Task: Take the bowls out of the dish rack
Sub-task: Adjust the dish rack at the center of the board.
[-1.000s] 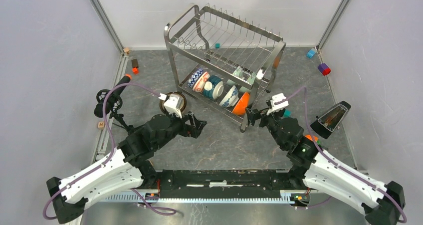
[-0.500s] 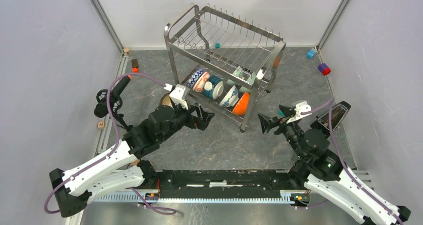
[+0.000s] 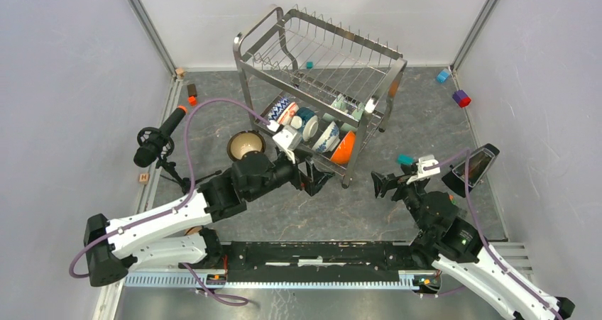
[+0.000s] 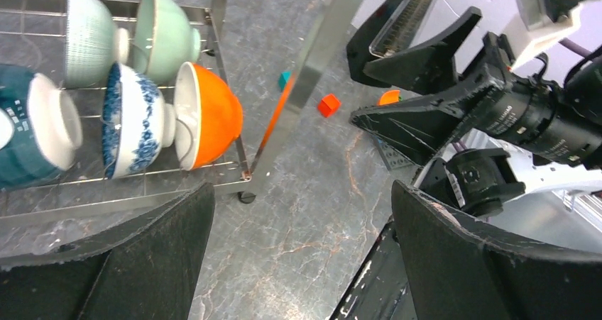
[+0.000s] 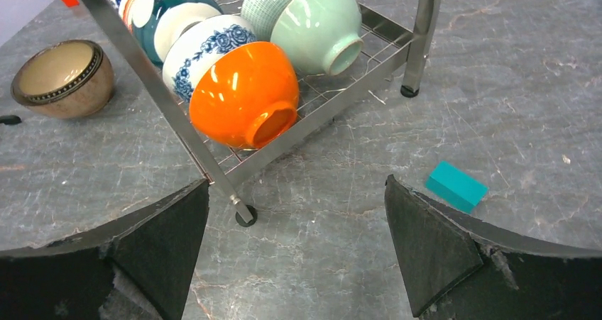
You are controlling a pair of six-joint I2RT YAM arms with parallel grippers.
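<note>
we saw the left gripper [image 3: 318, 180] and right gripper [image 3: 380, 184] both spread wide, holding nothing, near the dish rack [image 5: 153, 86]; bowls [image 5: 245, 93] stood on its lower tier.

the dish rack [image 3: 321, 66] gleams, polished steel wire and flat bars catching reflections. the orange bowl [image 5: 245, 93] wears a high-gloss glaze with bright highlights; the pale green bowl [image 5: 316, 20] is smooth with a softer sheen. the brown bowl [image 5: 65, 80] looks duller, its cream inside speckled. the table [image 5: 497, 86] is matt grey, stone-veined. on the right gripper [image 5: 296, 180], the fingers [image 5: 156, 256] are matt black, rough and frayed at the edges.
</note>
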